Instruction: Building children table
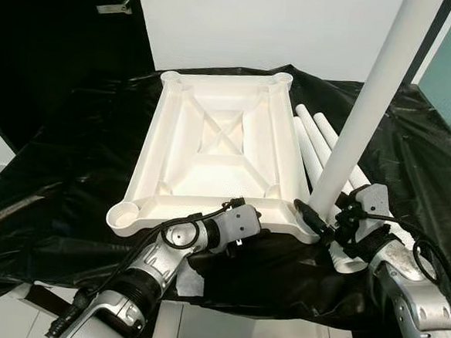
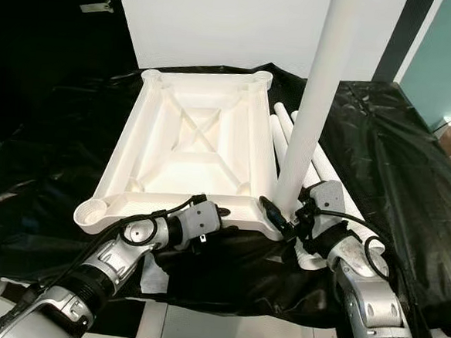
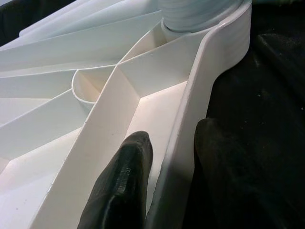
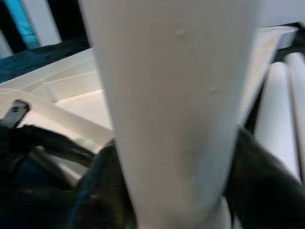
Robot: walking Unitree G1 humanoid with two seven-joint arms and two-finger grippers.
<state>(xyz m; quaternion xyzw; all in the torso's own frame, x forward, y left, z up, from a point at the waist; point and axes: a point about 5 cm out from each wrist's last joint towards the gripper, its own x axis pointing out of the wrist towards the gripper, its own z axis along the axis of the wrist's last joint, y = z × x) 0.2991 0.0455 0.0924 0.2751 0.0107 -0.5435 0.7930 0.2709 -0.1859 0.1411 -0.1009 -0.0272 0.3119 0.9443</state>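
I am looking down at the white tabletop (image 1: 219, 149), which is lying upside down with its ribbed underside facing up on a black sheet (image 1: 71, 166) spread over the work surface. My left gripper (image 3: 164, 157) is reaching in at the near edge of the tabletop; its two black fingers (image 3: 121, 181) are straddling the raised rim there, one finger resting inside on the white plastic and the other outside over the black sheet, so the jaws are closed down onto that rim wall, gripping the tabletop. My right gripper (image 1: 324, 218) is working at the near right corner, where a white table leg (image 1: 370, 94) is standing nearly upright, leaning a little to my right, with its foot at the corner socket. From the right wrist camera the leg is passing between my dark fingers (image 4: 259, 176), which are pressing against it on both sides, so these jaws are clamped around the leg low down near its base. Just beside that corner, to the right of the tabletop, three more white legs (image 1: 314, 140) are lying side by side on the sheet, touching one another. A round empty socket (image 1: 123, 214) is showing at the near left corner.
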